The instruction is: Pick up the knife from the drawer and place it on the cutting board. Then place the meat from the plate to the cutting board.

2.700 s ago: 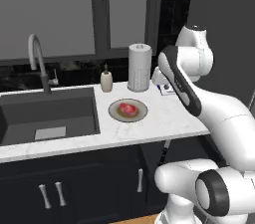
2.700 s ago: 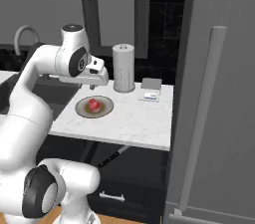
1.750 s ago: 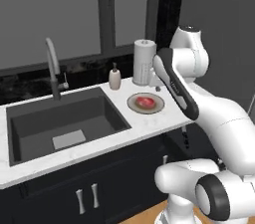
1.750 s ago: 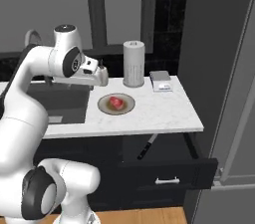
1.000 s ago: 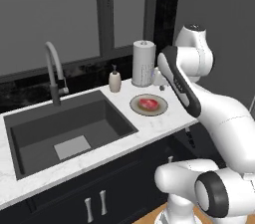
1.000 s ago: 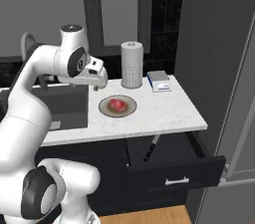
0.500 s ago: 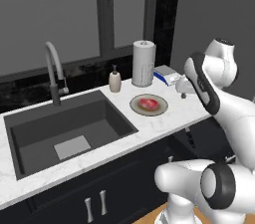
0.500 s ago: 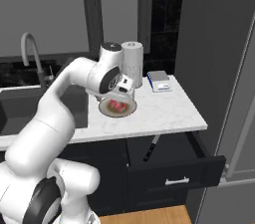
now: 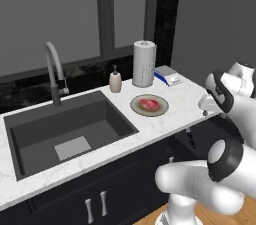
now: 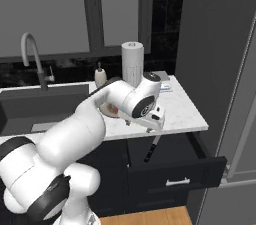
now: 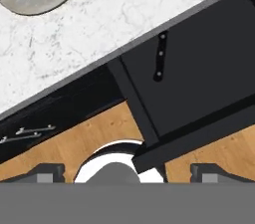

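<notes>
The counter (image 9: 185, 106) was white marble with grey veining and a smooth, faintly glossy face. Sunk into it, the sink (image 9: 35, 141) looked matt dark grey, and the faucet (image 9: 54, 71) behind it was brushed metal. On the counter the plate (image 9: 149, 105) seemed matt beige ceramic and the meat (image 9: 149, 103) moist red. The drawer (image 11: 194, 81) below the counter edge was matt black; the knife (image 11: 160, 56) handle in it looked black with pale rivets. The floor (image 11: 89, 138) was warm wood.

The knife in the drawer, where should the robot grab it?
Grab the black handle of the knife, coming straight down from above. It lies flat in the open drawer, blade tucked under the counter edge, so the open gripper should close across the handle's narrow sides.
</notes>
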